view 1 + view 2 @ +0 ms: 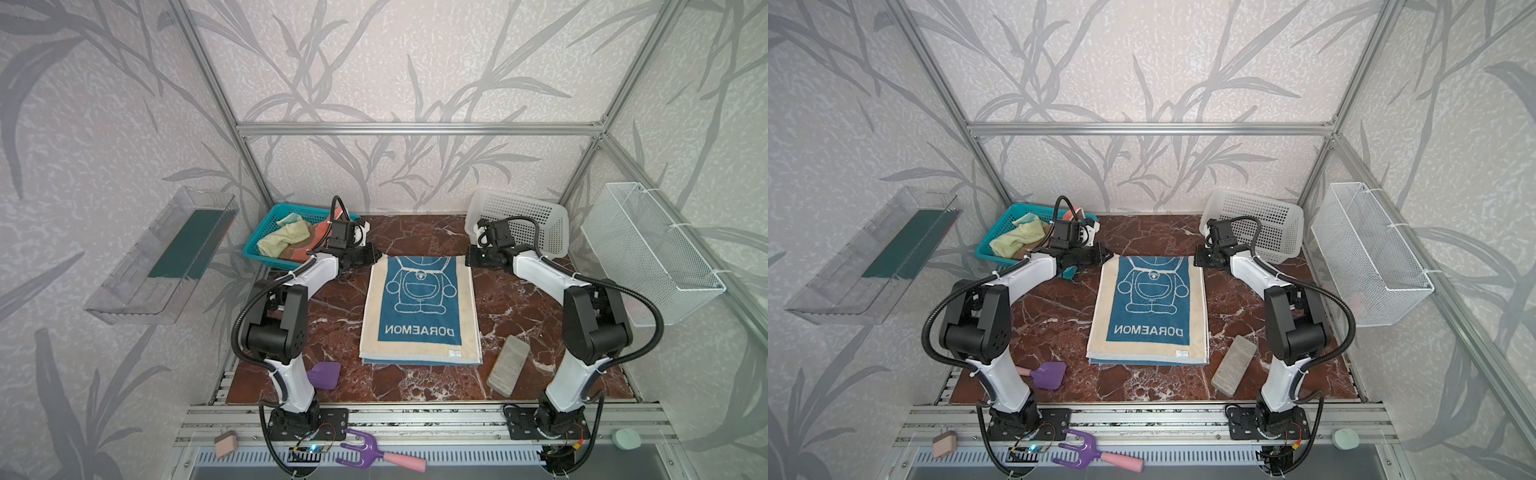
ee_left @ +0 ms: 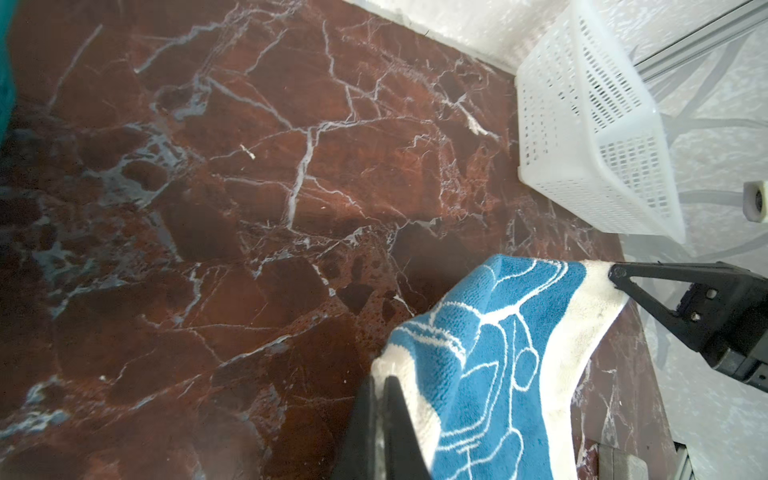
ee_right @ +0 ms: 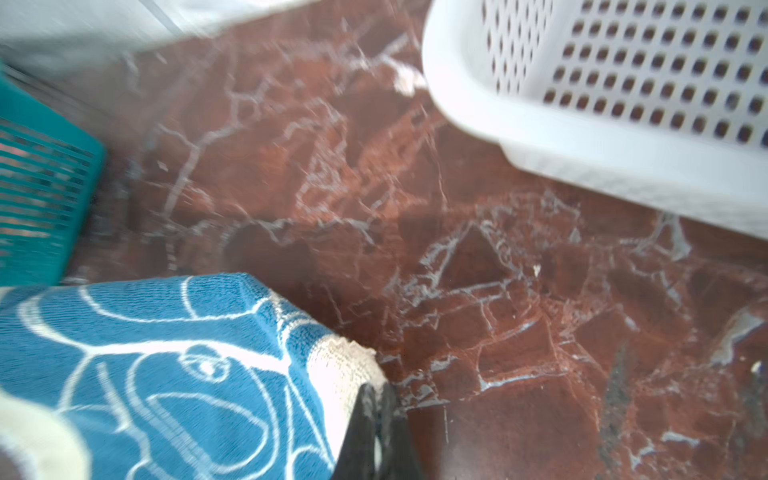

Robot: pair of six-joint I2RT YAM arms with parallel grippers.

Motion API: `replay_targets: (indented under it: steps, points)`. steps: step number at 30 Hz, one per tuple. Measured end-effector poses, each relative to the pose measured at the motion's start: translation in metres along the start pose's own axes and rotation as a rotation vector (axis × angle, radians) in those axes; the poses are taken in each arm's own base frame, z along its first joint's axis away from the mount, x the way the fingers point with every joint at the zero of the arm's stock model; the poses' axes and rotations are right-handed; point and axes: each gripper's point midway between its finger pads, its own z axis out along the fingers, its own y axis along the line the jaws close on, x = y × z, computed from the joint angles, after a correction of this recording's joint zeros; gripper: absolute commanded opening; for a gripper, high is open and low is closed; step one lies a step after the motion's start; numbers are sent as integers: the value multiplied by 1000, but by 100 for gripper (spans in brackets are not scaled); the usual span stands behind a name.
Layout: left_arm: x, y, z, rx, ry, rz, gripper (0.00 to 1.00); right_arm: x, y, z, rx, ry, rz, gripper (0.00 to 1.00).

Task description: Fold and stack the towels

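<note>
The large blue-and-cream cartoon-cat towel (image 1: 419,307) (image 1: 1148,309) lies folded in layers mid-table, with "DORAEMON" toward the near edge. My left gripper (image 1: 376,257) (image 2: 380,380) is shut on its far left cream corner. My right gripper (image 1: 467,259) (image 3: 376,388) is shut on the far right corner and also shows in the left wrist view (image 2: 615,274). Both wrist views show the towel's far edge (image 2: 478,353) (image 3: 166,374) raised off the marble between the two grips. A pale yellow towel (image 1: 282,239) and a salmon towel (image 1: 311,247) lie crumpled in the teal basket (image 1: 257,249).
A white perforated basket (image 1: 519,224) stands at the back right, close behind my right gripper. A grey block (image 1: 508,365) lies near the right front and a purple scoop (image 1: 326,374) near the left front. A wire basket (image 1: 652,257) and a clear tray (image 1: 162,257) hang on the side walls.
</note>
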Motion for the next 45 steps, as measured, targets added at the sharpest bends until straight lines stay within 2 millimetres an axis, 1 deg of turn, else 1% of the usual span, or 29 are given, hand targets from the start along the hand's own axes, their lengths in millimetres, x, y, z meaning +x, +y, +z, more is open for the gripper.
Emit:
replay_targets:
  steps: [2, 3, 6, 13, 16, 18, 20, 23, 26, 29, 31, 32, 33, 34, 35, 36, 37, 39, 40, 42, 45]
  points:
    - [3, -2, -4, 14, -7, 3, 0, -1, -1, -6, -23, -12, 9, 0]
    - [9, -1, -7, 17, -4, 1, 0, 2, -2, -8, -30, -9, 12, 0]
    - [30, 2, -13, 21, 10, -9, 0, 19, -7, -15, -48, 15, 27, 0]
    - [98, 16, -30, 21, 41, -74, 0, 71, -4, -42, -105, 75, 64, 0]
    - [125, 24, -33, 13, 61, -110, 0, 98, -8, -42, -115, 128, 103, 0]
    - [138, 28, -35, 8, 72, -127, 0, 113, -10, -41, -117, 164, 127, 0]
    - [142, 28, -38, 7, 72, -133, 0, 123, -11, -41, -118, 194, 143, 0]
    - [134, 21, -47, 17, 39, -112, 0, 125, -8, -47, -123, 209, 145, 0]
    - [123, 9, -61, 31, 0, -77, 0, 119, -2, -64, -134, 201, 135, 0]
    - [118, 2, -71, 39, -23, -57, 0, 114, 5, -85, -145, 176, 125, 0]
    - [119, -1, -75, 41, -28, -54, 0, 116, 7, -95, -151, 168, 126, 0]
    - [122, -1, -76, 41, -26, -55, 0, 120, 6, -96, -150, 172, 129, 0]
    - [128, 0, -76, 37, -18, -62, 0, 129, 4, -95, -147, 191, 138, 0]
    - [137, 4, -76, 30, -4, -78, 4, 140, 0, -92, -138, 220, 150, 0]
    - [146, 7, -75, 22, 11, -93, 13, 152, -4, -89, -128, 253, 162, 0]
    - [157, 11, -75, 11, 34, -110, 23, 168, -8, -85, -116, 303, 180, 0]
    - [169, 15, -76, -5, 58, -136, 30, 183, -12, -81, -101, 352, 194, 0]
    - [183, 23, -81, -45, 84, -170, 42, 206, -19, -77, -69, 439, 218, 0]
    - [185, 25, -86, -65, 84, -179, 45, 213, -20, -77, -61, 468, 223, 0]
    - [182, 26, -96, -97, 56, -187, 48, 220, -20, -77, -53, 500, 221, 0]
    - [174, 25, -112, -123, -6, -193, 48, 225, -17, -80, -51, 525, 209, 0]
